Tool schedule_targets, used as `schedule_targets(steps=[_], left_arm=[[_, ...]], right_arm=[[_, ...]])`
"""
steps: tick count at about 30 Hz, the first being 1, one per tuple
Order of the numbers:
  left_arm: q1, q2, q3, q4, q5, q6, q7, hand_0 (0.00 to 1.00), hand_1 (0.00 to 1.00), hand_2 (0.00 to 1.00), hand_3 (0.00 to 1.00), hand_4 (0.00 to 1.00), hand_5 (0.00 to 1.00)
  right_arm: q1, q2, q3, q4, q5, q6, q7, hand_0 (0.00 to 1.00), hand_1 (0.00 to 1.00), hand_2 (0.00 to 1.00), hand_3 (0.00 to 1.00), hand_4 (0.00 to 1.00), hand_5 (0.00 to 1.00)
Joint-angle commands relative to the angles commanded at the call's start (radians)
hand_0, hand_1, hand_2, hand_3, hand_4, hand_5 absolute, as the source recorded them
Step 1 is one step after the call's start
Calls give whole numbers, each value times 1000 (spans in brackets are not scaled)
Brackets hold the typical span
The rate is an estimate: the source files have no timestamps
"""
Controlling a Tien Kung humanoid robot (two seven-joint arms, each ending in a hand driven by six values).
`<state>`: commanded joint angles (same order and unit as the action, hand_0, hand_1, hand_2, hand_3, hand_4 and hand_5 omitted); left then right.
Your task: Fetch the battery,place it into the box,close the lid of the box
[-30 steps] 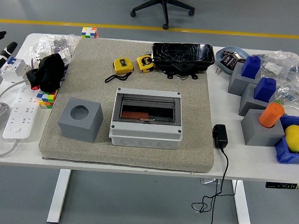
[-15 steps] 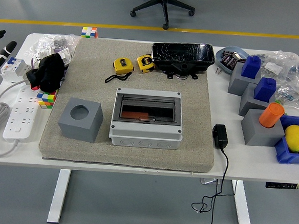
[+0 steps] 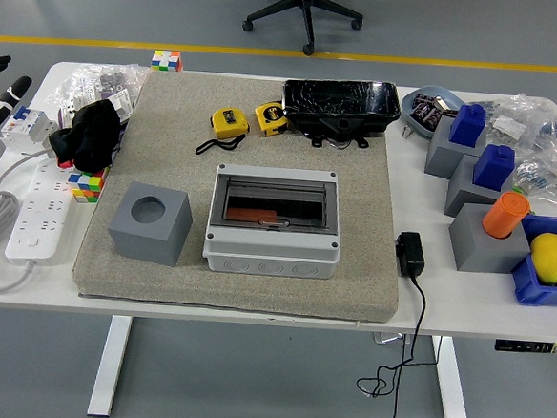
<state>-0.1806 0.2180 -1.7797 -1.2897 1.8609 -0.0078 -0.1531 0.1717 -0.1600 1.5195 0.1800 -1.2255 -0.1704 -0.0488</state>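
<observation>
The grey box [image 3: 272, 252] sits in the middle of the beige mat [image 3: 235, 287]. Its smoked see-through lid [image 3: 275, 205] lies flat over the opening. Through the lid an orange-red battery [image 3: 252, 213] shows inside the box. Only black fingers with white bands [image 3: 3, 96] of my left hand show, at the far left edge beyond the table; they are extended, hold nothing and are far from the box. My right hand is out of sight.
A grey cube with a round hole [image 3: 149, 222] stands left of the box. Two yellow tape measures [image 3: 229, 121] and a black tray [image 3: 341, 106] lie behind it. A power strip [image 3: 39, 221] is at the left; an adapter [image 3: 409, 254], grey blocks [image 3: 482, 238] and a blue bin [image 3: 541, 285] at the right.
</observation>
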Motion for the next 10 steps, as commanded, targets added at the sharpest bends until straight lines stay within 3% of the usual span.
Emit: schedule_targets(steps=[10], left_arm=[[3, 0, 4, 0, 0, 0, -1, 998, 956, 900, 885, 998, 998]], right_arm=[[-2, 0, -3, 0, 1, 0, 0, 787, 748, 747, 795, 998, 998]])
